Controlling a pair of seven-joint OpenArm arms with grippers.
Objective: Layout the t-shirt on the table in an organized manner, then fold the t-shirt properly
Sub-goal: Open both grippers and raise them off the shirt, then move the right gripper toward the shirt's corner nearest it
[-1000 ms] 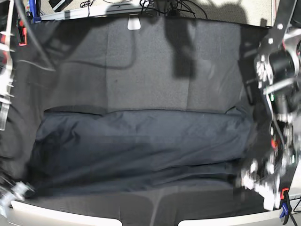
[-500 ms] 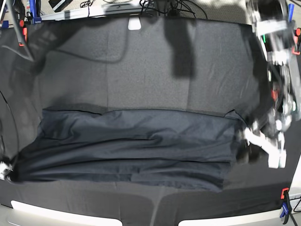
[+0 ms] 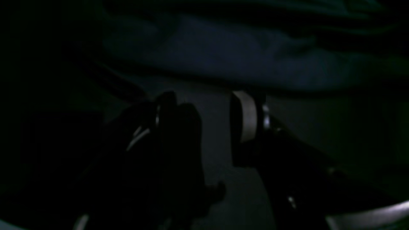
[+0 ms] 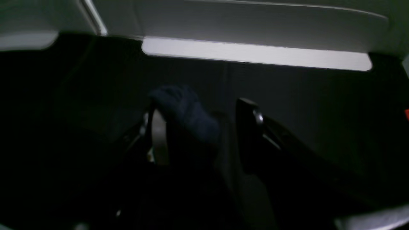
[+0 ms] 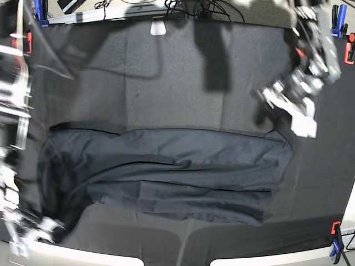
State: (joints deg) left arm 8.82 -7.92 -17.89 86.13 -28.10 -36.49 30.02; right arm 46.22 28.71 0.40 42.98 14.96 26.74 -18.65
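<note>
Left gripper (image 3: 204, 105): released, jaws standing apart with nothing but bare black cloth between them. It hovers off the end of the t-shirt (image 5: 166, 172) on the base view's right, apart from the fabric.
Right gripper (image 4: 204, 111): jaws spread wide too, so not clamping anything. A lump of navy fabric sits draped against 1 finger (image 4: 158, 137). Can't tell if it's snagged or just resting there.
T-shirt: lying on the surface (image 5: 166, 72) as a long band running across it, nearer the front edge. Looks doubled over lengthwise, with some ridges and a rumpled end by the right gripper.
Step in hand: my read is we're between folds. 1 lengthwise fold looks done, and both arms are free to set up the next one.
Next move: probably needs that fabric cleared off the right finger first. Then each of the 2 arms takes a clean pinch at an end of the band, both layers together, so it folds across without the stack sliding apart.
</note>
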